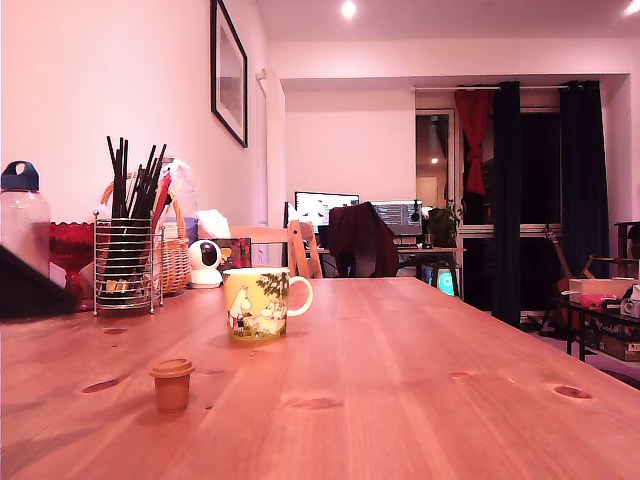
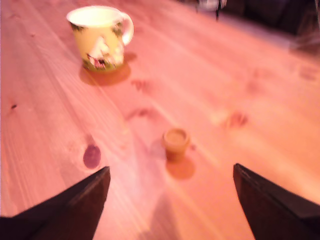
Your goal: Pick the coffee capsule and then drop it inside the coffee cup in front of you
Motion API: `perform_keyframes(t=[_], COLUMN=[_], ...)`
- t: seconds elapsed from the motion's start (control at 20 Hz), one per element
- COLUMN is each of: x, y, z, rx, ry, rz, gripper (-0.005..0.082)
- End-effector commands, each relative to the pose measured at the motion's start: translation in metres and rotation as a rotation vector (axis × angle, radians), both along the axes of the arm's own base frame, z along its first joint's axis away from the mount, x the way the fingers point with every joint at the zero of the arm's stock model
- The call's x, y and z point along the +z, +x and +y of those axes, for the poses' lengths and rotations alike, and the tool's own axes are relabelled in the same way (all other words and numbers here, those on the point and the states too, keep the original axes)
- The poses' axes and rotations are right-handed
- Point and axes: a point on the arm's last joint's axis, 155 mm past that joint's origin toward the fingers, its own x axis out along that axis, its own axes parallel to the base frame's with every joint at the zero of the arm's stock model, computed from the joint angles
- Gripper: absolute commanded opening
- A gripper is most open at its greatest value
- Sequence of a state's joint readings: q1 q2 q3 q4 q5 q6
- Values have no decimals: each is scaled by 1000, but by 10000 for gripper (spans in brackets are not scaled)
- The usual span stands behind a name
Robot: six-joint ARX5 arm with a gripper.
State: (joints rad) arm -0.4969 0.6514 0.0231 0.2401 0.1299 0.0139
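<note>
**Observer:** What's in front of you, biggest thing first?

**Operator:** The wooden table (image 1: 420,380) fills most of the wrist view and the lower part of the exterior view. On it stands the coffee cup (image 1: 257,303), yellow with a white handle, upright and open-mouthed. Nearer the exterior camera, and toward the exterior view's left of the cup, sits the coffee capsule (image 1: 172,384), upright with its wide rim on top, well apart from the cup.

**Observer:** How do you expect the capsule to handle?

**Operator:** My guess is very light, with a smooth, thin plastic wall that could dent or squirt out if I pinch hard. It tapers downward, so I'd close on the body just under the rim, letting the rim act as a stop. A bump would probably tip it.

**Observer:** And the gripper?

**Operator:** In the wrist view the gripper (image 2: 171,200) has its two dark fingers (image 2: 85,200) spread wide apart, far wider than the capsule. It holds nothing and touches nothing. The capsule (image 2: 176,142) lies just ahead of the gap, roughly centred.
</note>
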Motion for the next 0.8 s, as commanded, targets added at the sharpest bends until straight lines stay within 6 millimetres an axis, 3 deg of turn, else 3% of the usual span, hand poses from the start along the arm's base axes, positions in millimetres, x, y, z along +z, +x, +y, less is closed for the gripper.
perform_keyframes(t=[0.0,0.75], x=[5,-26], y=[5,21], z=[-4,-22], rx=[-29,-74], ry=[32,45], rz=[-58,-21], gripper=[712,712])
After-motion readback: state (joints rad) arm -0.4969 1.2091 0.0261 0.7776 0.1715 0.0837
